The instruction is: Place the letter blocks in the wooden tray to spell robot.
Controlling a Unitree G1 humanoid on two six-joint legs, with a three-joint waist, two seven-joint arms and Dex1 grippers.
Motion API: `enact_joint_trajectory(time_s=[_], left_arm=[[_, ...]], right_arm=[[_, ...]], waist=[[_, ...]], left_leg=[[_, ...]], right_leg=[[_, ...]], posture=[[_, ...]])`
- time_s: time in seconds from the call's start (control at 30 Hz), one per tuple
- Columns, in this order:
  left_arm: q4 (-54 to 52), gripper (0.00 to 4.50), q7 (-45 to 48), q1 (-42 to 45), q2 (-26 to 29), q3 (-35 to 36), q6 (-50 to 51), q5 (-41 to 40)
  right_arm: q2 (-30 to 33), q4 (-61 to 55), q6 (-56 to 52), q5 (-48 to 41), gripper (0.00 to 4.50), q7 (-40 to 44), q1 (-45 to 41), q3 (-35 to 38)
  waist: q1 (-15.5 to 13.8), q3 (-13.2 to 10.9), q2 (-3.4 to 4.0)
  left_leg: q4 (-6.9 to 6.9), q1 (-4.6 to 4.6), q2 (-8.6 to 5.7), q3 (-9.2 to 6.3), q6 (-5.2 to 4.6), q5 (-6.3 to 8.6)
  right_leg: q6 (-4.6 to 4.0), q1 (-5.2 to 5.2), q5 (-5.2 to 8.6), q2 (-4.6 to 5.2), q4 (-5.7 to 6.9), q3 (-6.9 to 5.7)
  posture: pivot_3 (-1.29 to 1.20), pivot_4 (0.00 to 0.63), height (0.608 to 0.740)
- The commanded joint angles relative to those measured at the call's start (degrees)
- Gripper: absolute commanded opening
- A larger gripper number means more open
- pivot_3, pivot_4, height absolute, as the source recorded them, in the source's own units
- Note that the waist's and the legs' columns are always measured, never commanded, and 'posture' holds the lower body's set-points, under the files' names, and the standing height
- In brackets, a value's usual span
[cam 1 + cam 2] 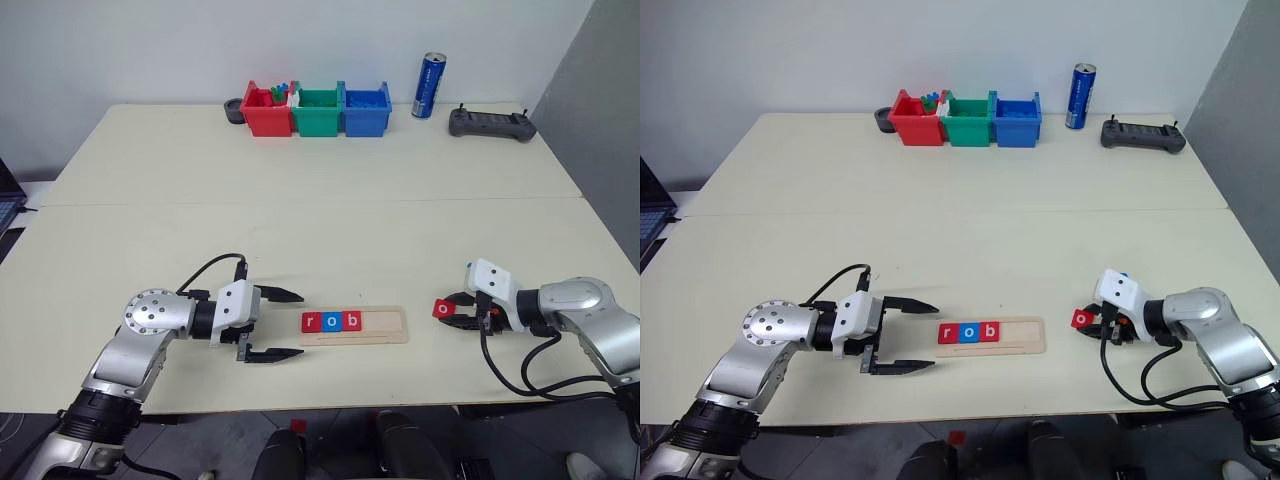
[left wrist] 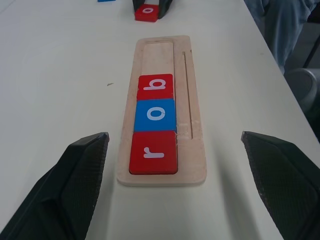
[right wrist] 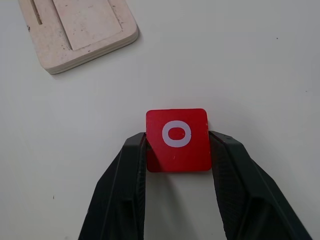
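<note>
The wooden tray (image 1: 385, 325) lies near the table's front edge. Three letter blocks sit in its left end: red r (image 1: 310, 322), blue o (image 1: 331, 321) and red b (image 1: 352, 321). The tray's right half is bare wood. My left gripper (image 1: 300, 324) is open just left of the tray, one finger on each side of its end. A red o block (image 3: 176, 140) is held just above the table right of the tray, and my right gripper (image 1: 452, 312) is shut on its two sides. A blue piece (image 1: 1122, 276) peeks from behind the right wrist, its letter hidden.
Red (image 1: 266, 112), green (image 1: 318, 112) and blue (image 1: 365, 112) bins stand in a row at the far edge, with a dark bowl (image 1: 234, 110) to their left. A blue can (image 1: 429, 86) and a black controller (image 1: 490, 124) are at the far right. A person's leg (image 2: 285, 25) is beside the table.
</note>
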State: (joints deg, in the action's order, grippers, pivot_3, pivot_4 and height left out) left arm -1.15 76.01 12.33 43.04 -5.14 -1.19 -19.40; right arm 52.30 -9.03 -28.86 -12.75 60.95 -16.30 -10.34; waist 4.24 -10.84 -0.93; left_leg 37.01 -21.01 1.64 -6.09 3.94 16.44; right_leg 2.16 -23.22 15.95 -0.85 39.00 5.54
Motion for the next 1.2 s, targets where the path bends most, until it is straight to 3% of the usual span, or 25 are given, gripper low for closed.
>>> enact_joint_trajectory(time_s=[0.03, 0.33, 0.73, 1.2], left_arm=[[-1.85, 4.5, 1.31, 0.15, 1.95, 2.52, 0.8, -2.21], [-2.37, 4.5, 4.54, 0.59, 4.36, 3.84, 2.79, -4.56], [0.51, 4.5, 4.83, 0.68, 3.64, 3.17, -1.12, -2.24], [-3.68, 4.5, 2.07, 0.48, 3.27, 2.32, 0.79, -1.69]], right_arm=[[0.39, -5.48, -1.44, -2.54, 1.44, 1.78, -0.06, 1.62], [-2.41, -18.82, -10.5, -4.23, 1.44, -0.62, -3.94, -3.06], [-9.74, -13.47, -12.09, 4.11, 1.44, -4.05, -11.77, -15.25], [-12.34, -10.47, -10.26, 6.66, 1.44, -2.69, -14.73, -17.49]], waist=[[0.0, 0.0, 0.0], [-0.01, 0.0, 0.0], [-0.03, 0.0, 0.0], [-0.01, 0.0, 0.0]], left_leg=[[0.0, 0.0, 0.0, 0.01, 0.0, 0.0], [0.0, 0.0, 0.01, -0.02, 0.0, 0.0], [-0.01, -0.02, 0.01, -0.03, 0.01, 0.0], [0.0, -0.02, 0.01, -0.06, 0.0, 0.0]], right_leg=[[0.0, 0.0, 0.0, 0.0, 0.0, 0.01], [0.02, 0.0, 0.01, -0.01, 0.01, -0.02], [-0.01, -0.04, 0.0, -0.01, 0.01, -0.03], [-0.02, -0.04, -0.01, 0.0, 0.02, -0.06]], posture=[[0.0, 0.15, 0.74], [0.0, 0.15, 0.74], [0.0, 0.15, 0.74], [0.0, 0.15, 0.74]])
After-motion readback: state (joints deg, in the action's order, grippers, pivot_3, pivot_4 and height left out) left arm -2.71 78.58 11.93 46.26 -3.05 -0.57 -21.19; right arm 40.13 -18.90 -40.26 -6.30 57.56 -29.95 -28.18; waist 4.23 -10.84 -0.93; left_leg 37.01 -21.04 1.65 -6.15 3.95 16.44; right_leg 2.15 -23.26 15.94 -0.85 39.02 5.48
